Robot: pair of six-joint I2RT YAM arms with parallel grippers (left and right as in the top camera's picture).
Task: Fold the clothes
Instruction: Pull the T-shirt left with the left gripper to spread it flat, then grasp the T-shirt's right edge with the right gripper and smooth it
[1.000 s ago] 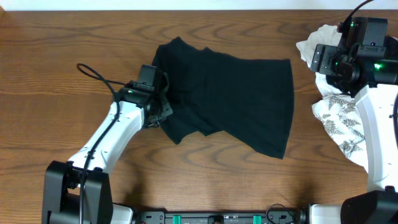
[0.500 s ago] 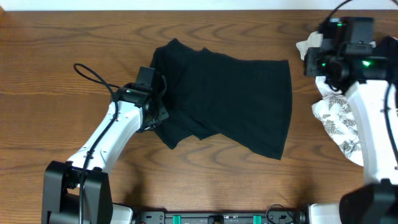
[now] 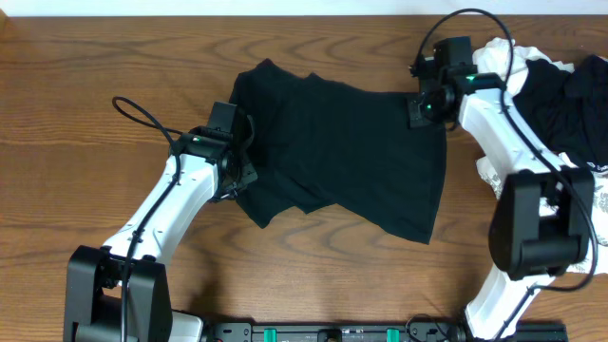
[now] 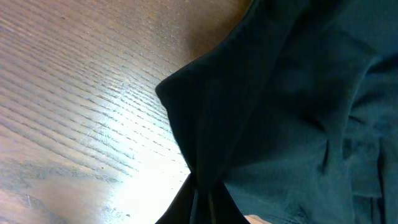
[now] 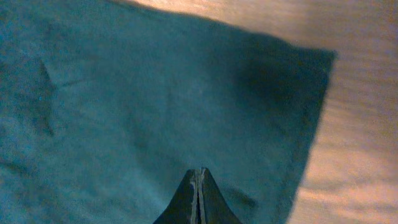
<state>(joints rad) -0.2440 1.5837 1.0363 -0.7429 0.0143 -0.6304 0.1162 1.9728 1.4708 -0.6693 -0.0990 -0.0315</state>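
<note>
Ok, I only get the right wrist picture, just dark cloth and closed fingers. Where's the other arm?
Observer: The left gripper is at the black shirt's left edge, shut on a bunched bit of it.
Operator: Are there more clothes?
Observer: Yes, a pile of clothes lies at the table's right end, beside the right arm.
Operator: What colours?
Observer: White, black and a leaf print one.
</note>
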